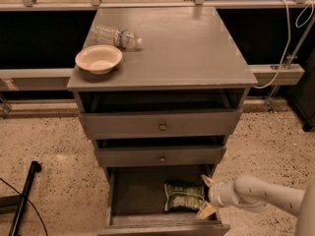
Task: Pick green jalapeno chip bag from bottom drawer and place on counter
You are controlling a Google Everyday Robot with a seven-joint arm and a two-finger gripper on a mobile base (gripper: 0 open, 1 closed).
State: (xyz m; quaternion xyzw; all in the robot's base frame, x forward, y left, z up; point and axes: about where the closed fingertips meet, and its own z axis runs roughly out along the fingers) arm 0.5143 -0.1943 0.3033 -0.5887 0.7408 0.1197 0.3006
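"Reaching into the right side of the bottom drawer (133, 193) with the gripper (205, 196), spread wide, clamped on nothing."

"And where, relative to the green jalapeno chip bag (183, 196)?"

"Just right of it, one tip toward the far side and one toward the near side, bracketing the bag's right crimped end. Cannot tell whether touching or merely very close."

"Lying how?"

"Flat on the drawer floor, right of middle, close to the near front wall, long side running left to right."

"Likely trouble from here?"

"Closing on the crimped edge alone: thin, slick film, so probably slipping free during the lift. Or squeezing hard on the pillowy middle: crushing chips, maybe squirting the bag sideways. Better to push further left before closing."

"Anything overhead?"

"Yes: the middle drawer (160, 156), hanging above the far part of the open one. By rising straight up, risking a knock of the bag or the white arm (266, 198) against its underside and a dropped bag. Safer to draw out toward the near side first, then climb."

"And up on the counter (192, 48)?"

"Bowl (98, 59) at the near left corner, water bottle (115, 36) lying just beyond it. By drifting left, risking a bumped bowl or a rolling bottle; by releasing too close to an edge, a bag sliding off."
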